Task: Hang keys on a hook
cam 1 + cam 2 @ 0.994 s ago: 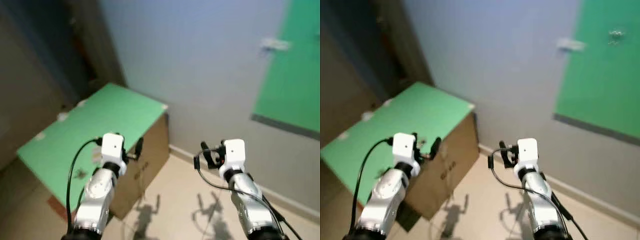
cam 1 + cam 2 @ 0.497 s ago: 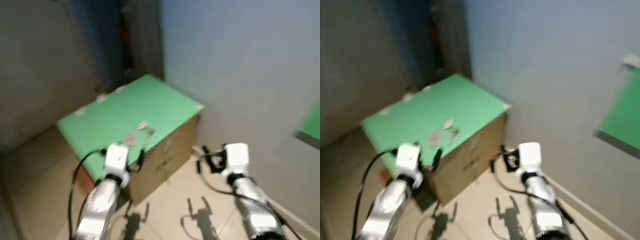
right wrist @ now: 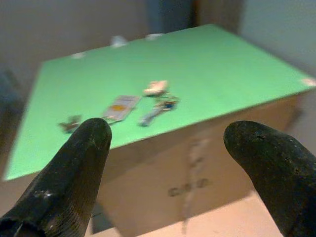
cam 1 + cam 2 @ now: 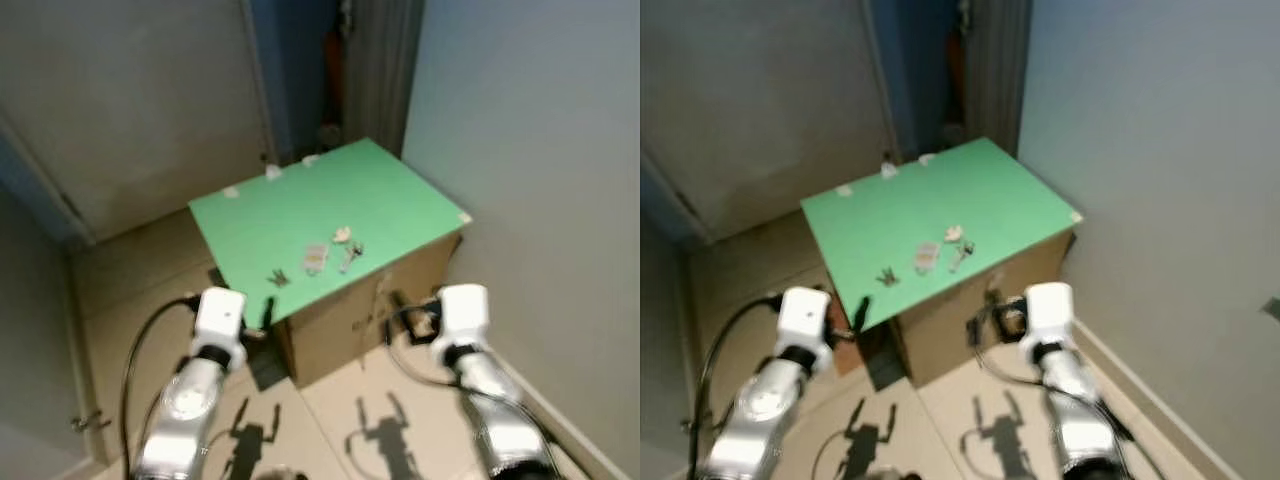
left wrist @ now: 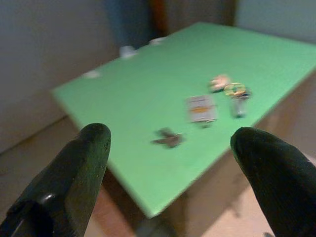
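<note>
From the head camera, the keys (image 4: 349,256) lie near the middle of the green-topped cardboard box (image 4: 400,200), beside a small tag (image 4: 315,259), well ahead of the left gripper (image 4: 262,318) and right gripper (image 4: 400,316), which hang off the box's near edge. Left wrist view: fingers (image 5: 74,173) spread wide, empty, keys (image 5: 237,96) ahead between them. Right wrist view: fingers (image 3: 74,168) splayed apart too, gripping nothing, keys (image 3: 159,107) on the green top beyond.

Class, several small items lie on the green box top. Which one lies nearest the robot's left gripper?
The small dark item, lying alone near the front edge of the green box top. The flat tag and the keys lie further right.
</note>
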You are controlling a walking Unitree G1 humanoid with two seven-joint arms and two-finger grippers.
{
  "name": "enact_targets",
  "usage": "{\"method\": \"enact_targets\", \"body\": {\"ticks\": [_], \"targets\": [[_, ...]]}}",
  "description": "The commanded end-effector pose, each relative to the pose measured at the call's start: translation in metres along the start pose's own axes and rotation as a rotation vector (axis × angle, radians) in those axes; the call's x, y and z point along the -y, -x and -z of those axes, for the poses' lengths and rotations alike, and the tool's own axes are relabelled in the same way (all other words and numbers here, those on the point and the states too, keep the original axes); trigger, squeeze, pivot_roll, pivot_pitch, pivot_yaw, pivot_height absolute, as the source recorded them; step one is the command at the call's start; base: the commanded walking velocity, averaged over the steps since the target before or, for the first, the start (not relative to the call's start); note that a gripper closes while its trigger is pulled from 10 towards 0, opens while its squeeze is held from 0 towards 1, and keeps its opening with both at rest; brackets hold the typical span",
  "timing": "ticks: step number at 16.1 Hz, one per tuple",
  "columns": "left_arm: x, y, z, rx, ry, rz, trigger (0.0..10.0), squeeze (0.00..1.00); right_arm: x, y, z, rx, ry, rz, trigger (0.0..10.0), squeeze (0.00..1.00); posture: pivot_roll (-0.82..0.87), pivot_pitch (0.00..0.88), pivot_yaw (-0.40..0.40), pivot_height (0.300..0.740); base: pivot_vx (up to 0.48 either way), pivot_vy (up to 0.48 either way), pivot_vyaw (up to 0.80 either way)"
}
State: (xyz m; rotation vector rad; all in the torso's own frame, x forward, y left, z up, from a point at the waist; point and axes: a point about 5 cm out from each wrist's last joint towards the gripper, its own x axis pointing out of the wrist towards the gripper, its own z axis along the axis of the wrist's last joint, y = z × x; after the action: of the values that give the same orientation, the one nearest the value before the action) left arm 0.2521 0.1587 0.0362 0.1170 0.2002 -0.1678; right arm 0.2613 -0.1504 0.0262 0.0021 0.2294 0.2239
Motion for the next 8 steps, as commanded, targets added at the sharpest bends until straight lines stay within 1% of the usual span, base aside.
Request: {"method": "enact_targets", "body": {"ticks": [1, 3, 4, 5, 6, 7, 8], "targets": [[0.0011, -0.0007, -0.0003, -0.004, 0.000, -0.010, 10.0, 0.00, 0.0042, 0.0004, -0.0011, -0.008, 0.018, 0.003, 10.0, 1.00, -0.21, 0.018, 0.102, 0.740, 0.000, 0.000, 0.68], [0.0021, 0.0000, -0.0012, 0.005, 0.007, -0.008, 10.0, 0.00, 0.0036, 0.0009, 0.0000, -0.007, 0.013, 0.006, 10.0, 1.00, -0.21, 0.016, 0.102, 0.740, 0.000, 0.000, 0.68], [0.0033, 0.0001, -0.0012, 0.005, 0.005, 0.002, 10.0, 0.00, 0.0036, 0.0009, 0.0008, -0.009, 0.010, 0.013, 10.0, 0.19, -0.21, 0.014, 0.103, 0.740, 0.000, 0.000, 0.00], [0.0033, 0.0003, -0.0013, 0.002, 0.020, 0.006, 10.0, 0.00, 0.0030, 0.0006, 0.0007, -0.010, 0.008, 0.010, 10.0, 0.00, -0.21, 0.011, 0.103, 0.740, 0.281, 0.000, 0.00], [0.0029, 0.0004, -0.0017, 0.004, 0.022, 0.007, 10.0, 0.00, 0.0028, 0.0004, 0.0005, -0.009, 0.008, 0.008, 10.0, 0.00, -0.21, 0.011, 0.103, 0.740, 0.281, 0.000, 0.00], [-0.0004, -0.0008, -0.0015, -0.010, -0.024, 0.002, 10.0, 0.00, 0.0036, 0.0001, -0.0010, -0.001, 0.013, 0.008, 10.0, 0.00, -0.21, 0.008, 0.102, 0.740, 0.469, 0.000, 0.00], [-0.0021, -0.0026, -0.0022, -0.012, -0.038, -0.002, 10.0, 0.00, 0.0040, -0.0001, -0.0017, 0.005, 0.017, 0.008, 10.0, 0.00, -0.21, 0.008, 0.104, 0.740, 0.480, 0.000, 0.00]]}}
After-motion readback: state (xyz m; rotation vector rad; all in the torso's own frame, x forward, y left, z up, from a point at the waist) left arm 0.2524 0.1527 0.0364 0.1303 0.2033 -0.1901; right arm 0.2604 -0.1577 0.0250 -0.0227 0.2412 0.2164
